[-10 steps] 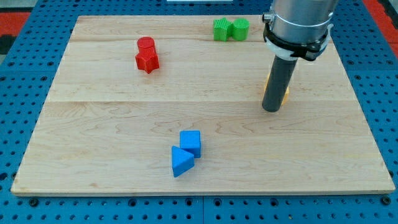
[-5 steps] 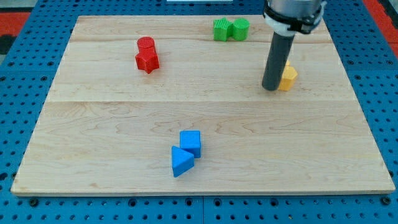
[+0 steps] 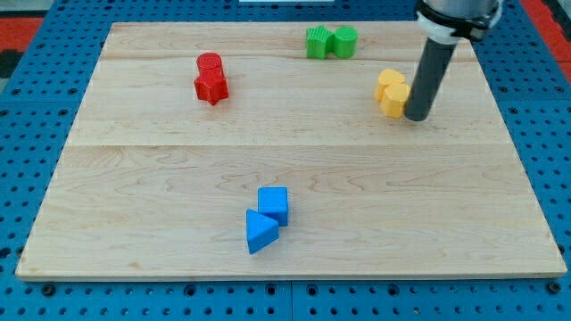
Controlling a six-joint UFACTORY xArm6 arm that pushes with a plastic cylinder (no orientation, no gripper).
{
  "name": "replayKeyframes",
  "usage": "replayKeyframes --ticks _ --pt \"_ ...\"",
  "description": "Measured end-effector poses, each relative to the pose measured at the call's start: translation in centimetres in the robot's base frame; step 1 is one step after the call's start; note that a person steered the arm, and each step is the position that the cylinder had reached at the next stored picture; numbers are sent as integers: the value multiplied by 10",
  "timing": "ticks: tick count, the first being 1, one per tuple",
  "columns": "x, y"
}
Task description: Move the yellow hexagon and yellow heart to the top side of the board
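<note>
Item: one board (image 3: pixel 134 178), wooden, carrying eight small blocks in four pairs. My tip (image 3: pixel 417 116) stands on the board toward the view's right, touching or all but touching the yellow pair on that pair's right flank. There is no pincer on this rod, so nothing is open or clamped; the rod only bears sideways. Yellow hexagon (image 3: pixel 389 84): just to the view's left of the tip and slightly above it. Yellow heart (image 3: pixel 394 102): up and left of the tip, pressed against the hexagon; which of the two is which is hard to make out. Both lie short of the top edge, so the task looks unfinished; the tip sits beside rather than below them, likely to shepherd them before pushing upward. Green blocks (image 3: pixel 331 42): up and left of the tip, at the top edge. Red blocks (image 3: pixel 211 78): far left. Blue cube (image 3: pixel 274 204) and blue triangle (image 3: pixel 260 232): well below and left, apart from the work.
</note>
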State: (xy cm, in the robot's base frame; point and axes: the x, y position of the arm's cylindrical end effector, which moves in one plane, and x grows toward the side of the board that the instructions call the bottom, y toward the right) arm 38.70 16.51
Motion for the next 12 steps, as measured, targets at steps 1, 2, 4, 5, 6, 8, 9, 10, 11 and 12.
replayKeyframes --ticks 1,2,4,5,6,8,9,10,11,12 --pt "-2 -2" --pt "0 -2" --pt "3 -6" --pt "14 -15" --pt "0 -23" --pt "-12 -34" --pt "-21 -34" --pt "-39 -34" --pt "-61 -34" --pt "-85 -34"
